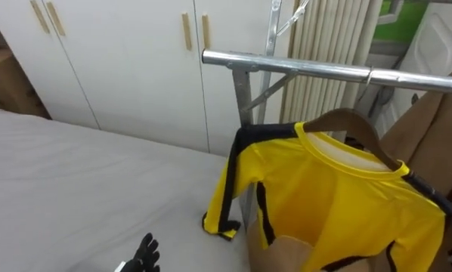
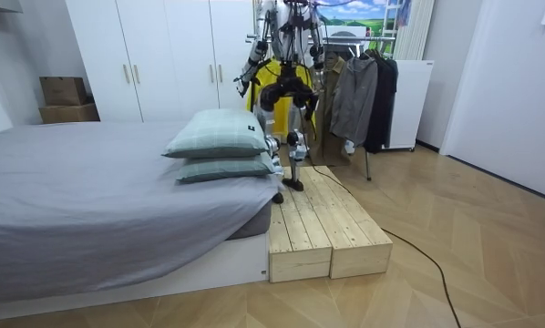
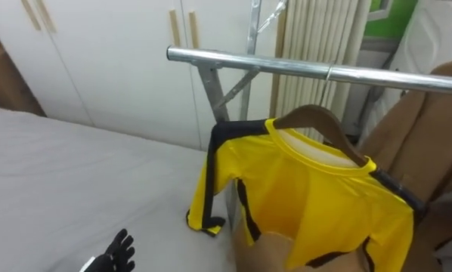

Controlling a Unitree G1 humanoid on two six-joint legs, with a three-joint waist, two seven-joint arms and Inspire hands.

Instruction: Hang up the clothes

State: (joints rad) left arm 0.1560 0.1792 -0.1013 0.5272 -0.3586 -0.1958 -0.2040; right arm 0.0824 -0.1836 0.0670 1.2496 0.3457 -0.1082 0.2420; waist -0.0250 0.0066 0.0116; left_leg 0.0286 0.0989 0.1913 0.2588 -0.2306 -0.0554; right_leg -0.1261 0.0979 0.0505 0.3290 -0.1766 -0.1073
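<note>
A yellow shirt (image 1: 332,196) with black trim hangs on a brown wooden hanger (image 1: 354,125) just under the silver rail (image 1: 301,66) of the clothes rack. The hanger's hook reaches up to the rail; one sleeve droops toward the bed. My left hand (image 1: 144,255) shows at the bottom edge, low over the bed and well left of the shirt, its black fingers spread and holding nothing. In the room view I stand on a wooden platform (image 2: 323,228) facing the rack, with the yellow shirt (image 2: 271,77) in front of me.
The grey bed (image 1: 75,189) fills the left side. White wardrobe doors (image 1: 120,60) stand behind it, with a cardboard box (image 1: 7,79) at far left. A brown garment (image 1: 430,143) hangs right of the shirt. Dark clothes (image 2: 364,96) hang further along the rack; pillows (image 2: 220,146) lie on the bed.
</note>
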